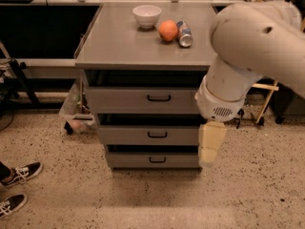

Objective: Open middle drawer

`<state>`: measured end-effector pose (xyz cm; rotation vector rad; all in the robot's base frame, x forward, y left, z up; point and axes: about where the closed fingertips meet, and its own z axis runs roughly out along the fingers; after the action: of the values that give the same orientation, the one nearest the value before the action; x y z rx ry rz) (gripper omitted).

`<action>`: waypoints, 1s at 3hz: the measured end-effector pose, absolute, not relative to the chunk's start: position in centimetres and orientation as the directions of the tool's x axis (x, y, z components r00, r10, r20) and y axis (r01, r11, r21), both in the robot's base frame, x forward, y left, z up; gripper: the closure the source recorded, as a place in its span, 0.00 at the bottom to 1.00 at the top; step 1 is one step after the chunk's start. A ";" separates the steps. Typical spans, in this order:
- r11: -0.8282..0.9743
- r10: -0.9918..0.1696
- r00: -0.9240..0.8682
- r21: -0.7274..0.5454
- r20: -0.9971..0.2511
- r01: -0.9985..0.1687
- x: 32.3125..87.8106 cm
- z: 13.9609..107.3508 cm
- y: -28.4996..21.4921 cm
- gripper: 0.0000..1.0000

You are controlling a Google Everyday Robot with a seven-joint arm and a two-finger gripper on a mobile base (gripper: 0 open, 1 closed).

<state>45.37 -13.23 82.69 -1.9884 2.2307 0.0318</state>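
The grey cabinet has three matching drawers. The middle drawer is the second one down, with a flat grey front and a small black bar handle at centre. Its front sits nearly flush with the bottom drawer, and a dark gap shows above it. My gripper hangs down from the big white arm. It is in front of the right ends of the middle and bottom drawers, well to the right of the handle and not touching it.
On the cabinet top stand a white bowl, an orange and a can lying on its side. The top drawer juts out slightly. Two shoes are on the floor at lower left. A plastic bag sits left of the cabinet.
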 end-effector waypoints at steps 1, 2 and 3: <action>0.116 -0.987 -0.106 -0.085 -0.122 -0.990 45.4 82.5 -13.1 0.00; 0.139 -0.979 -0.126 -0.069 -0.158 -0.988 45.5 81.4 -13.4 0.00; 0.224 -0.936 -0.220 0.018 -0.275 -0.974 46.0 75.1 -14.3 0.00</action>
<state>45.96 -14.29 75.13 -1.8176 2.2880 0.2754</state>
